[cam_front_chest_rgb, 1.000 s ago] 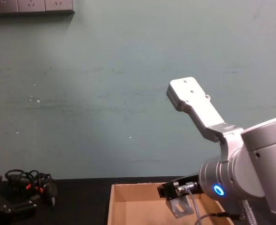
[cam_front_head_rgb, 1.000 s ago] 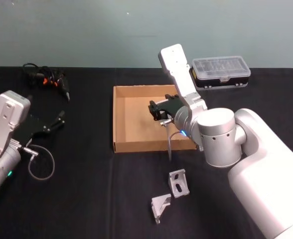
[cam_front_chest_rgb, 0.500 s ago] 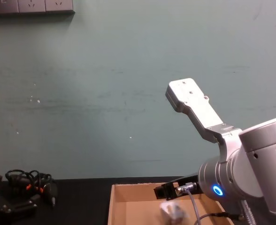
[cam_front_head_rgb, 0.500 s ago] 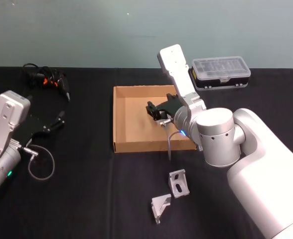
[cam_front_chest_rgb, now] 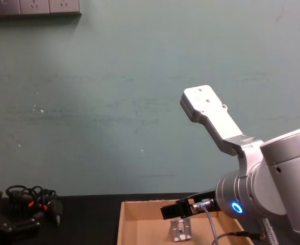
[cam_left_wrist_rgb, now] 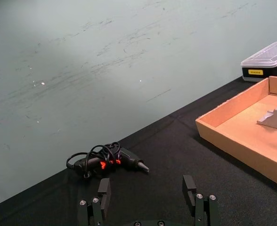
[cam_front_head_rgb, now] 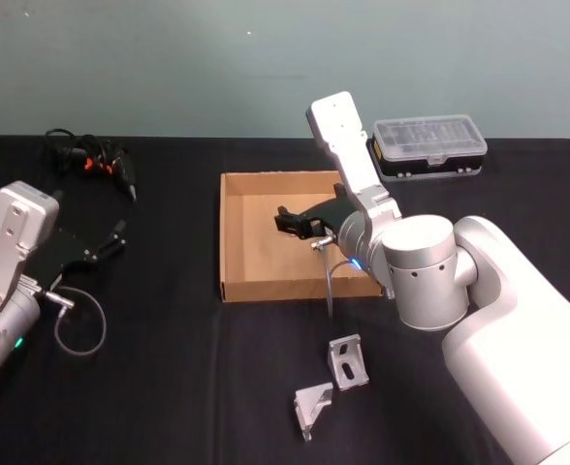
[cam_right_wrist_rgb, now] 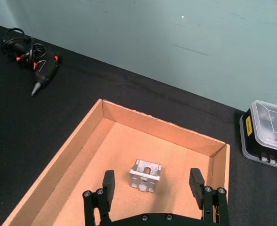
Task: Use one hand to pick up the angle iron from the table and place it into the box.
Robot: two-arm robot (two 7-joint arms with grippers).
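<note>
One silver angle iron lies on the floor of the tan cardboard box, also seen as angle iron and angle iron. My right gripper hovers open just above it, fingers apart on either side without touching. From the head, the right gripper is over the middle of the box. Two more angle irons rest on the black table in front of the box. My left gripper stays open at the far left.
A black case with a clear lid stands behind the box to the right. A black glue gun with tangled cables lies at the back left. A cable loop hangs by the left arm.
My right gripper opened and let go of the angle iron, which dropped onto the box floor. The gripper stayed in place over the box. The left arm barely moved.
</note>
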